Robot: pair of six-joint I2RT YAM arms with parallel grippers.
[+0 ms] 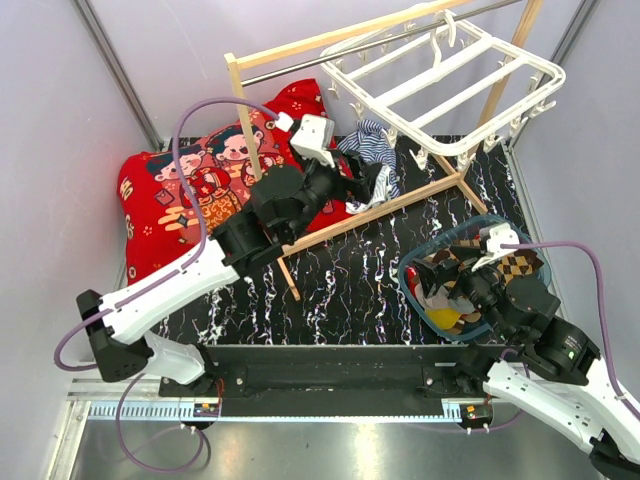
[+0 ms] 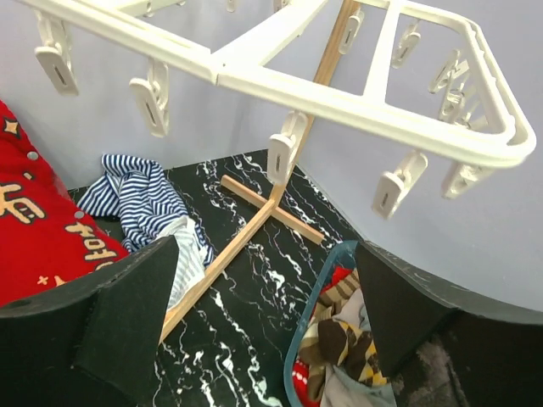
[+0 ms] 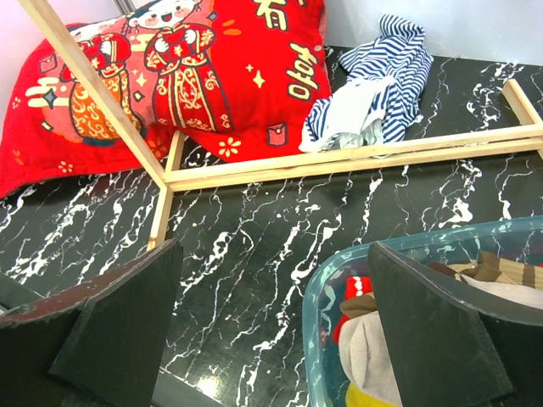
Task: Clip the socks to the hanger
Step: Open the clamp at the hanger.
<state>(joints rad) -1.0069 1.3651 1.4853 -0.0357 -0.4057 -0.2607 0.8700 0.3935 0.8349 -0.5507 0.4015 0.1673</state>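
White hanger (image 1: 450, 75) bare, socks (image 1: 515, 268) not yet picked up: task at its start.
No sock is clipped in any view and every peg that shows hangs free, so all clipping is left to do. Left gripper (image 2: 267, 297): jaws spread wide, nothing between them; the hanger frame runs overhead of the jaws, with one clip peg (image 2: 284, 157) above and ahead of the gap. Right gripper (image 3: 271, 314): jaws spread wide, nothing between them; the blue basket (image 3: 316, 297) lies below, toward the right-hand jaw, holding the checkered socks among other items. The striped cloth (image 3: 373, 76) lies well ahead of both jaw pairs. Remaining, by judgement: lift a sock from the basket, raise it to a peg, clip it, repeat.
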